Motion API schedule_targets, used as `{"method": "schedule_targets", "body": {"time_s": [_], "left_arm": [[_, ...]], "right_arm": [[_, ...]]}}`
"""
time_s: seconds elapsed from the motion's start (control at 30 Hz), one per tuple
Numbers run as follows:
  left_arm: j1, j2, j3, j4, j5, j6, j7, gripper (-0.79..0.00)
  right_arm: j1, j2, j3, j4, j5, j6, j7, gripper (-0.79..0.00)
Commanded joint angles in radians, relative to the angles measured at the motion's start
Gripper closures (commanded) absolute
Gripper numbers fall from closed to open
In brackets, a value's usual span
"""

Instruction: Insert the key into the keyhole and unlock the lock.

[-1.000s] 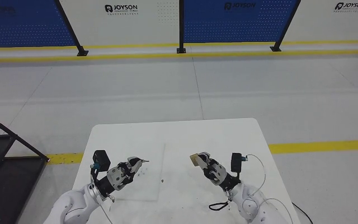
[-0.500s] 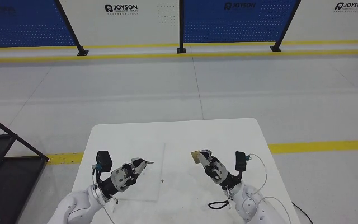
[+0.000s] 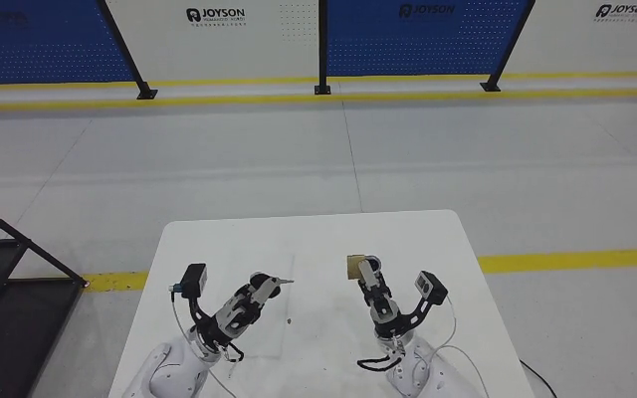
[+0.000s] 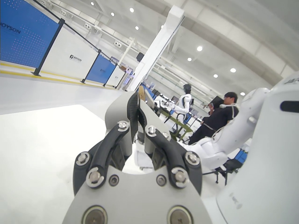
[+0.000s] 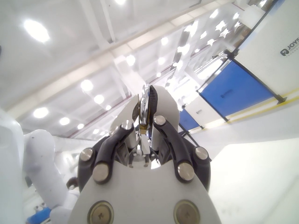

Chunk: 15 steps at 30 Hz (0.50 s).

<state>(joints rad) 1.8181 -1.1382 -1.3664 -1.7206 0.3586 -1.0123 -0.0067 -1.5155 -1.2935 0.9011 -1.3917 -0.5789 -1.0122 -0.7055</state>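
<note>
- The left gripper [image 3: 267,287] has its jaws closed on the key [image 3: 283,283]. The key's slim blade sticks out past the jaw tips.
- In the top view the key's long axis runs at an angle to the jaws. Its tip points across the white table [image 3: 309,234] toward the other arm and slightly away from the robot.
- The right gripper [image 3: 366,271] is clamped on the lock [image 3: 354,266]. The brass body sits at the jaw tips, jutting toward the side that faces the key.
- The key tip and the lock are apart, with bare tabletop between them. Both are held above the table rather than resting on it.
- The top view gives the gap between the two parts and how they line up.
- The left wrist view gives the grip up close. The left gripper [image 4: 138,104] has its black pads [image 4: 133,108] pressed together. The key [image 4: 143,95] emerges as a tan and grey sliver from the top of the seam between them.
- In the right wrist view the lock [image 5: 143,110] stands edge-on between the jaws of the right gripper [image 5: 146,103]. It is a thin strip of shiny metal and brass lying against the dark pad [image 5: 153,99], with its long edge running along the jaws.
- No view shows which way the keyhole faces.
</note>
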Motion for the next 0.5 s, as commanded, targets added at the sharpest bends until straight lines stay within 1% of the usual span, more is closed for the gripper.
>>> {"method": "schedule_targets", "body": {"time_s": [0.0, 0.17, 0.33, 0.47], "left_arm": [[-0.011, -0.003, 0.028, 0.006, -0.007, 0.000, 0.034, 0.000], [-0.037, -0.014, 0.092, 0.022, 0.024, 0.000, 0.105, 0.000], [-0.062, -0.029, 0.157, 0.047, 0.059, 0.000, 0.192, 0.000], [-0.088, -0.042, 0.201, 0.082, 0.103, 0.001, 0.238, 0.000]], "right_arm": [[0.014, -0.003, -0.026, 0.011, 0.009, 0.000, -0.035, 0.000], [0.038, -0.008, -0.070, 0.030, -0.010, 0.000, -0.102, 0.000], [0.051, -0.012, -0.086, 0.049, 0.004, 0.000, -0.102, 0.000], [0.054, -0.014, -0.091, 0.055, 0.006, 0.000, -0.102, 0.000]]}}
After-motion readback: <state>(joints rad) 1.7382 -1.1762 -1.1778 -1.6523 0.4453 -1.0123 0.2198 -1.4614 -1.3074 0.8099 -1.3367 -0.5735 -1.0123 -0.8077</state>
